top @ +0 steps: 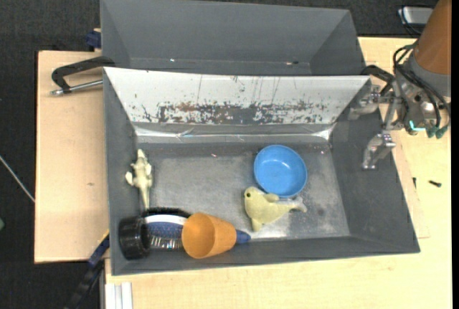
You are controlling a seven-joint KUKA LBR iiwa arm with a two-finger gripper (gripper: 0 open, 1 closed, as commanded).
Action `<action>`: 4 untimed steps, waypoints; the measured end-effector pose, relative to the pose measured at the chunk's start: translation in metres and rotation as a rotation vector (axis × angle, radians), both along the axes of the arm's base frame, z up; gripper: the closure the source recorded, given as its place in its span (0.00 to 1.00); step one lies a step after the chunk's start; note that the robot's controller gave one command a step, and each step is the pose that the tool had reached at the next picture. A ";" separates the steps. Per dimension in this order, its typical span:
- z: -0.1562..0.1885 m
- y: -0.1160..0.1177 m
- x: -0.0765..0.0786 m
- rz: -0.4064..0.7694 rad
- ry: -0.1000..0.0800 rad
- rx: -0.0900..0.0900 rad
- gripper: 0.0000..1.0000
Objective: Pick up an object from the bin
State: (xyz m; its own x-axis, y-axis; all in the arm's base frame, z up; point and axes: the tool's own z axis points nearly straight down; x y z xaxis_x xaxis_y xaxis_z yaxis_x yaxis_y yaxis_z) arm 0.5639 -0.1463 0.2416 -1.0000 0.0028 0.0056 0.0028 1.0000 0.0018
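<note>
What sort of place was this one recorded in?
Probably a lab bench set up for robot picking trials: a grey metal bin holds loose test items like a blue bowl and an orange cup, and the gripper hangs over its right wall.

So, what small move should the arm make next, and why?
Probably move the gripper toward the view's left and lower it over the blue bowl. The gripper is above the sloped right side of the bin, where nothing lies, and the bowl is the nearest thing.

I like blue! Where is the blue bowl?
The blue bowl sits on the bin floor, right of centre, just behind the pale toy animal.
</note>
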 end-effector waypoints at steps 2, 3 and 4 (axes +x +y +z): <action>-0.171 0.073 0.029 0.147 -0.014 -0.001 0.00; -0.161 0.161 0.014 0.200 -0.007 0.004 0.00; -0.155 0.194 0.014 0.268 -0.012 0.001 0.00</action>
State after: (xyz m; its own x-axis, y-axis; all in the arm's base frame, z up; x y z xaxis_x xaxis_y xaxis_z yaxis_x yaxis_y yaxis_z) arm 0.5783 0.0478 0.0863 -0.9649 -0.2625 -0.0063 -0.2625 0.9649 0.0014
